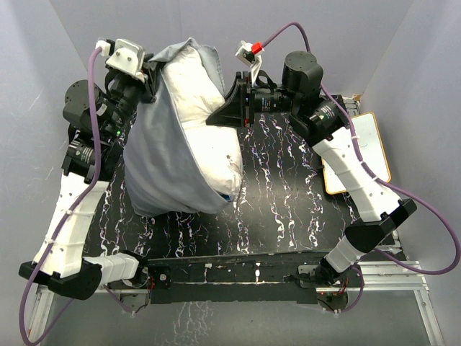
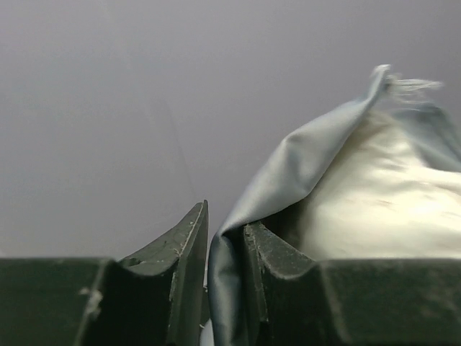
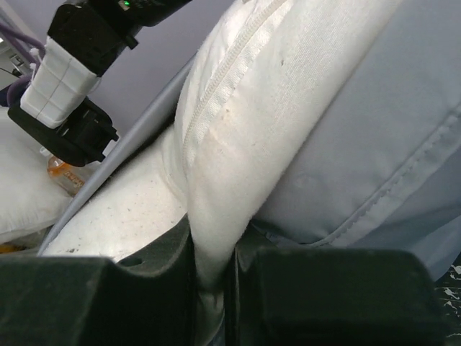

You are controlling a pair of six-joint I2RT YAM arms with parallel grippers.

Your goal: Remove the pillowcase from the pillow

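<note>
Pillowcase (image 1: 155, 158) partly off, approx half, held up w/ pillow (image 1: 198, 122) above counter (image 1: 288, 194) left. Left claw (image 2: 225, 288) pinches its grey edge; right claw (image 3: 212, 281) nipped on white pillow cloth. Remaining: slide rest free.

left gripper (image 2: 225, 225) is pinching a fold of the grey pillowcase (image 2: 302, 158) between its jaws, with the white pillow (image 2: 389, 209) showing inside the cover on the right.

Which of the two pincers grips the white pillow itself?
The right pincer: it pinches the white pillow, whereas the left pincer clamps only the grey pillowcase.
</note>
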